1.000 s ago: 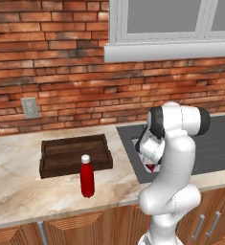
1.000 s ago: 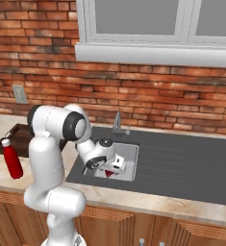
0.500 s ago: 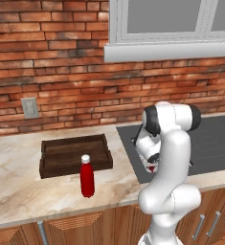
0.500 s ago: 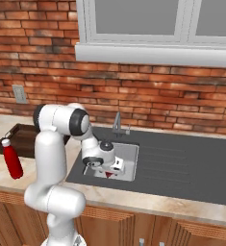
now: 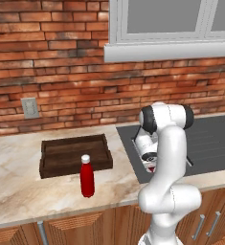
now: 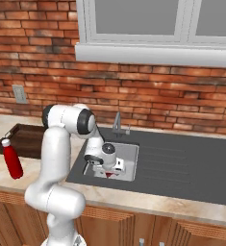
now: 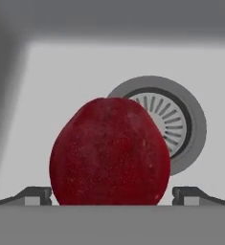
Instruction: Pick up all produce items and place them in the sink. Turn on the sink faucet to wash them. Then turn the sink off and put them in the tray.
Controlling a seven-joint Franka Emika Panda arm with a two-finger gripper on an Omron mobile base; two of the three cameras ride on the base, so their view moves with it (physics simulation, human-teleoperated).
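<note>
Squarely between open gripper [image 7: 112, 194] fingers: red fruit [image 7: 110, 152]

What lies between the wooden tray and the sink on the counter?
Bare marble counter lies between the tray and the sink, as the left base view shows; the red bottle stands nearer the front edge.

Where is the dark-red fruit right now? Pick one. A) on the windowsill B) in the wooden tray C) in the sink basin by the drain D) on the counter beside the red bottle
C: the hand view shows the dark-red fruit between the open gripper's fingertips, on the sink floor before the round drain.
</note>
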